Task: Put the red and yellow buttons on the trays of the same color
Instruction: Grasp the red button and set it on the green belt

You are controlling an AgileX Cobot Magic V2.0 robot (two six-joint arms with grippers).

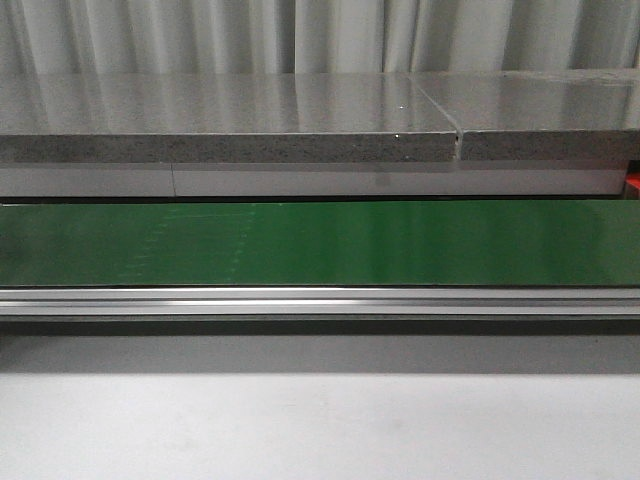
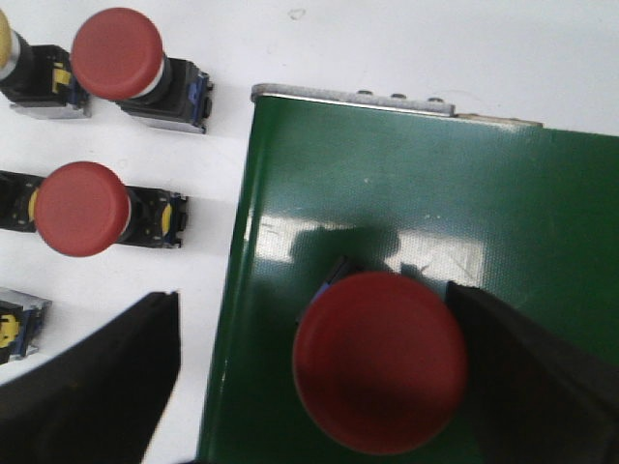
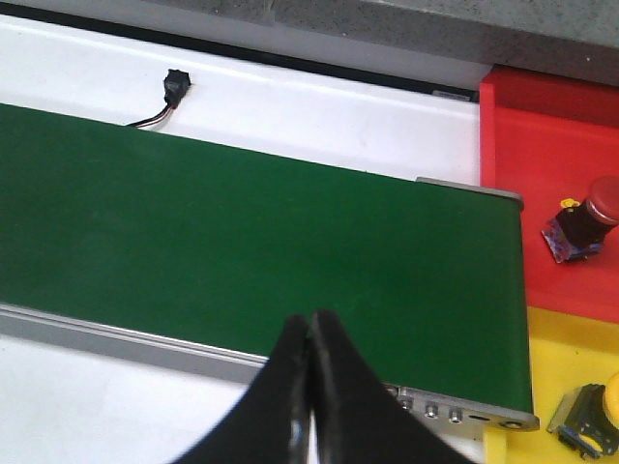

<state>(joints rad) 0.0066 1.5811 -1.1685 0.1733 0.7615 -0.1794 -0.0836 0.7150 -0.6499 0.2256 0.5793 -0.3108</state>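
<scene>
A: Left wrist view, quick. Left end effector [image 2: 314,377] is spread wide, one dark finger [image 2: 92,387] lower left, the other lower right. A red button [image 2: 379,360] sits on the green belt [image 2: 406,184] between them, lower centre of frame. Fingers don't look closed on it; the right one is at the cap edge, and I can't tell if it's touching.

B: Step?

A: My read: dropping a red button at the belt's end so it gets carried over. To do it well, keep the fingers wide and lift straight up so neither clips the cap. It's top-heavy, a wide domed cap on a small body, so a nudge could tip it.

B: Right side?

A: Right end effector [image 3: 309,387] is pinched shut, tips together, nothing in it, bottom centre over the belt's metal rail. The red tray [image 3: 551,126] is upper right with one red button [image 3: 585,217] already in it on its side. The yellow tray [image 3: 571,353] is lower right, with a button body [image 3: 588,416] at the corner, cap barely visible.

B: Materials?

A: Belt is smooth, slightly glossy, showing glare. Caps are matte red plastic, mushroom shaped. Spare red buttons [image 2: 82,208] lie on the white bench [image 2: 222,164], upper left. Front view shows just an empty belt.
</scene>
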